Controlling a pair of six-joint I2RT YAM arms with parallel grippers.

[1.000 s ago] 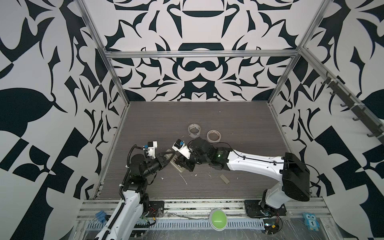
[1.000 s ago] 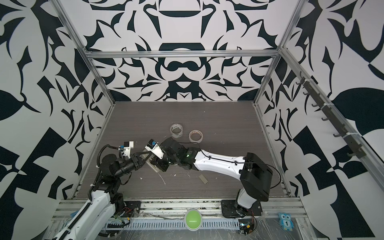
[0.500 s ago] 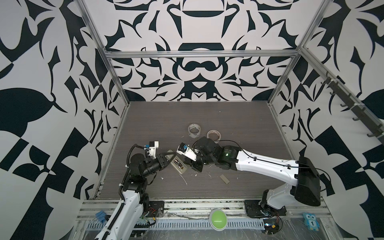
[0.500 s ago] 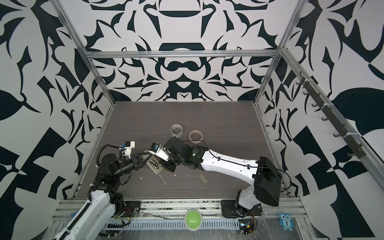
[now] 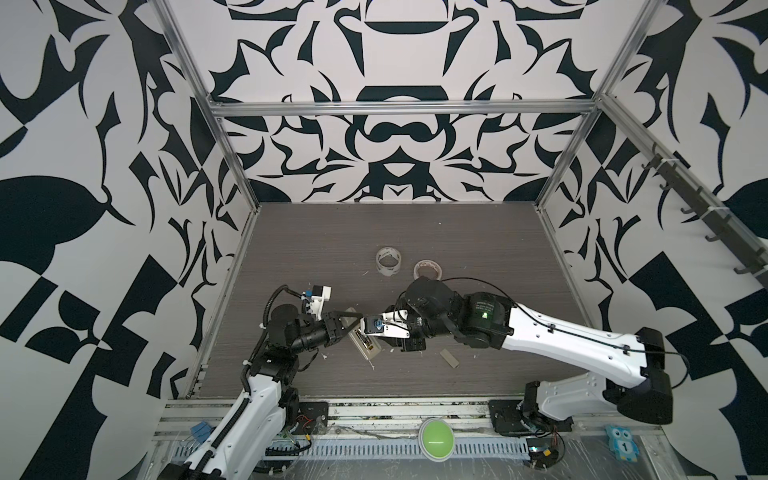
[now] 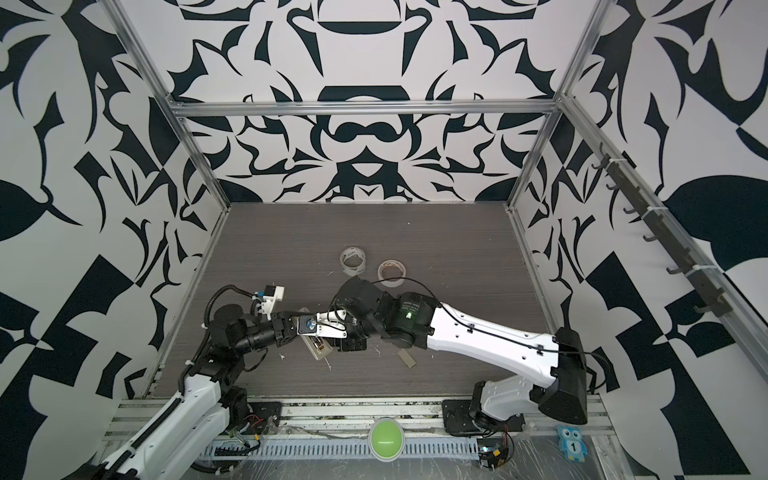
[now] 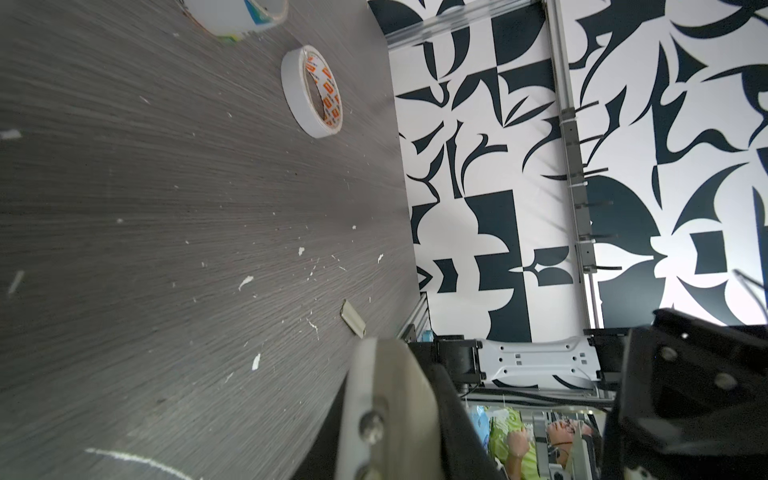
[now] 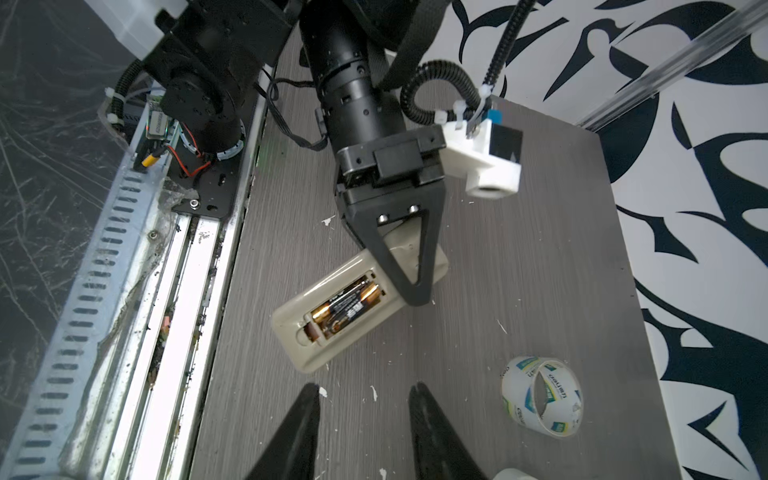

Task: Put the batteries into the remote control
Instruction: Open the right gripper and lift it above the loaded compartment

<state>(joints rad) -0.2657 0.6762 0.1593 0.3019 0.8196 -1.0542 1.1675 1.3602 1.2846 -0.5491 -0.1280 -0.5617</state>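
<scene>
The remote control (image 8: 291, 328) (image 5: 369, 348) (image 6: 320, 350) is held back-up above the table, a pale slim body with its rear compartment uncovered. Two batteries (image 8: 349, 305), black with gold ends, lie side by side in that compartment. My left gripper (image 8: 409, 286) (image 5: 347, 322) (image 6: 296, 326) is shut on the remote's far end, and the remote's pale body (image 7: 390, 395) shows at the bottom of the left wrist view next to a black finger. My right gripper (image 8: 365, 390) (image 5: 395, 343) (image 6: 348, 344) hovers just short of the remote's near end, open and empty.
A small grey cover piece (image 5: 450, 358) (image 6: 406, 358) (image 7: 353, 318) lies right of the remote. Two tape rolls (image 5: 388, 261) (image 5: 428, 270) stand behind the arms, one (image 8: 540, 399) close beside my right fingers. White flecks dot the tabletop. The front rail (image 8: 137, 291) runs alongside the remote.
My right gripper has drawn back to the right, off the remote, and its jaws have opened wider. The left gripper keeps its hold on the remote.
</scene>
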